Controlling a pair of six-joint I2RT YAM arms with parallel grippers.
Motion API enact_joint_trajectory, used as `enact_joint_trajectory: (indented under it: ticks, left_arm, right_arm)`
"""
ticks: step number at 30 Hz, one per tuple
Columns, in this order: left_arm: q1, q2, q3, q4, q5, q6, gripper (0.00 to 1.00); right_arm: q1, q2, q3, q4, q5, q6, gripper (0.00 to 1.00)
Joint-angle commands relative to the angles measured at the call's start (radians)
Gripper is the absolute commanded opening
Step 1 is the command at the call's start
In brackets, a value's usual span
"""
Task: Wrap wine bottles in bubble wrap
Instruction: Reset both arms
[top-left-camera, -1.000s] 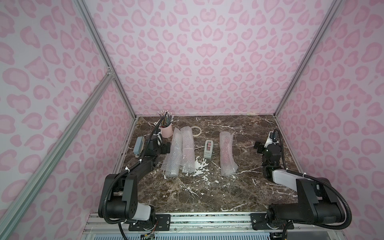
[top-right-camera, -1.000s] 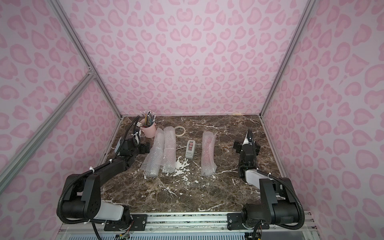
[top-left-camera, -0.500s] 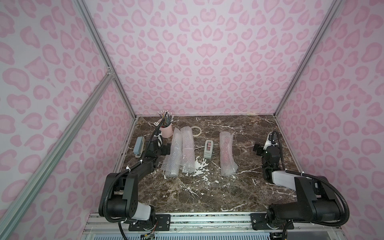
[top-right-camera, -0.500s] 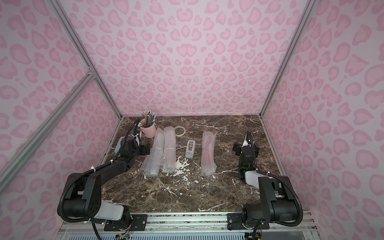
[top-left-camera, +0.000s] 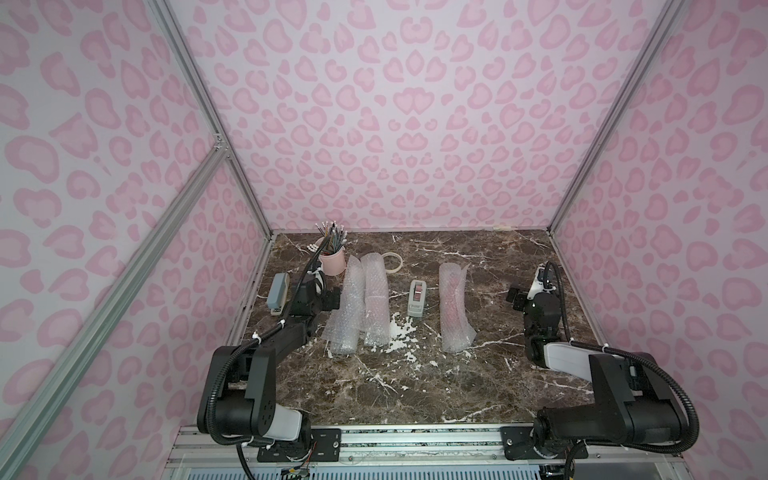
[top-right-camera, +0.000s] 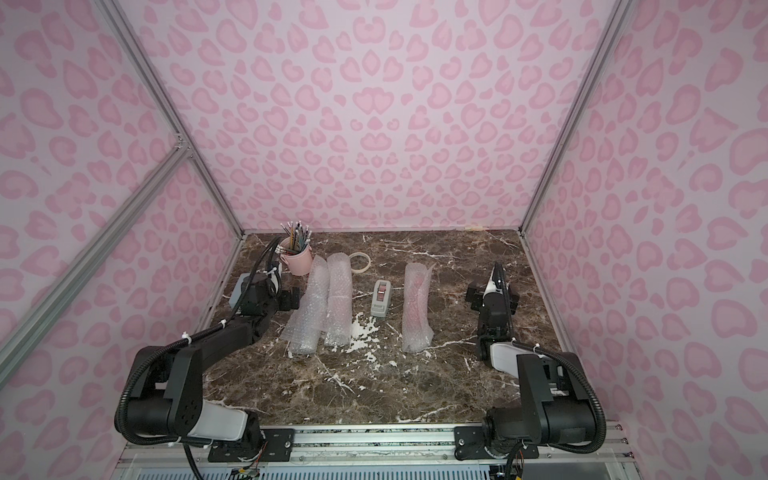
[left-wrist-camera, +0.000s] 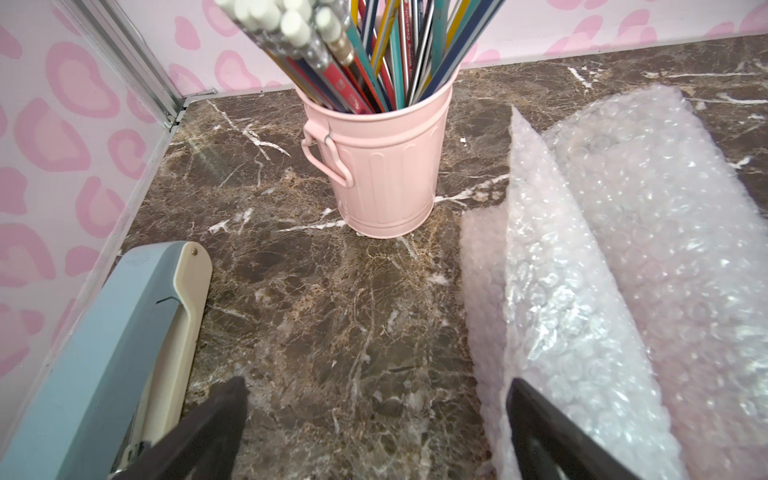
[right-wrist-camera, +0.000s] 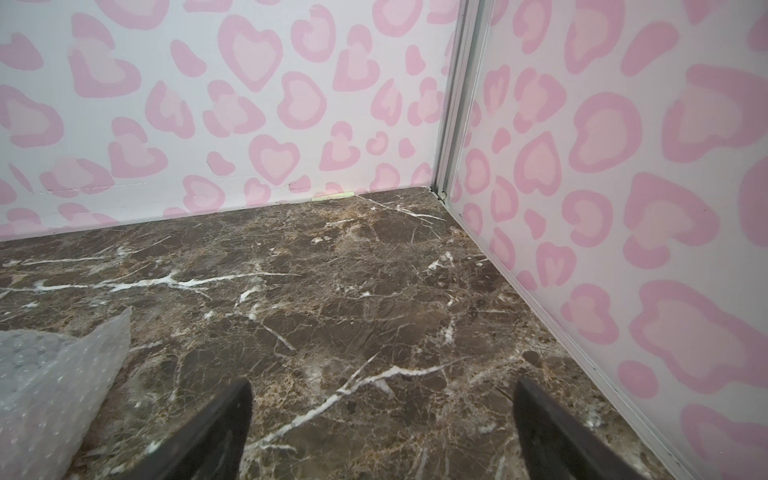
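Surface: a flat, dark brown marble tabletop (top-left-camera: 415, 382) with white veins.
Room: pink-spotted walls (top-left-camera: 395, 124) close off three sides. Silver frame posts (top-left-camera: 584, 166) rise from the back corners at 11 and 1 o'clock.
Front edge: a metal rail (top-left-camera: 415, 440) at 6 o'clock carries both arm bases.
Bubble wrap: three rolls lie lengthwise, running 12 to 6. Two (top-left-camera: 361, 307) lie side by side and touching at 10 o'clock, and one (top-left-camera: 446, 332) lies apart at 2 o'clock.
Bottle: a pink-red bottle (top-left-camera: 455, 299) shows through the 2 o'clock roll. What the other two rolls hold cannot be told.
Left end effector (left-wrist-camera: 376, 384): spread and empty, low at 9 o'clock between the stapler (top-left-camera: 277, 293) and the nearest roll. One finger overlaps that roll's edge in the wrist view, and contact cannot be told.
Right end effector (right-wrist-camera: 382, 384): spread and empty at 3 o'clock, near the right wall and apart from the 2 o'clock roll.
Other things: a pencil cup (top-left-camera: 333, 264) stands at 11 o'clock and a tape ring (top-left-camera: 395, 261) lies at 12. A tape dispenser (top-left-camera: 417, 301) sits between the rolls near the centre.
Open room: the widest bare marble runs from the roll ends to the rail at 6 o'clock. A bare strip also follows the right wall up to the 1 o'clock corner.
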Motion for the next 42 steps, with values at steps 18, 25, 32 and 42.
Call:
enact_joint_trajectory:
  ticks: [18, 25, 32, 42]
  left_arm:
    - [-0.001, -0.009, -0.009, 0.055, -0.013, -0.008, 0.98]
    - [-0.001, -0.036, -0.011, 0.050, -0.013, -0.012, 0.98]
    - [-0.001, -0.026, -0.009, 0.048, -0.030, -0.018, 0.98]
    - [0.000, -0.026, -0.015, 0.057, -0.040, -0.020, 0.98]
  right_arm:
    - [0.012, 0.029, 0.006, 0.045, 0.030, 0.003, 0.99]
    - [0.013, 0.032, 0.011, 0.038, 0.046, 0.009, 0.99]
    - [0.012, 0.037, 0.018, 0.027, 0.061, 0.016, 0.99]
    - [0.027, 0.051, 0.004, 0.062, 0.058, -0.006, 0.99]
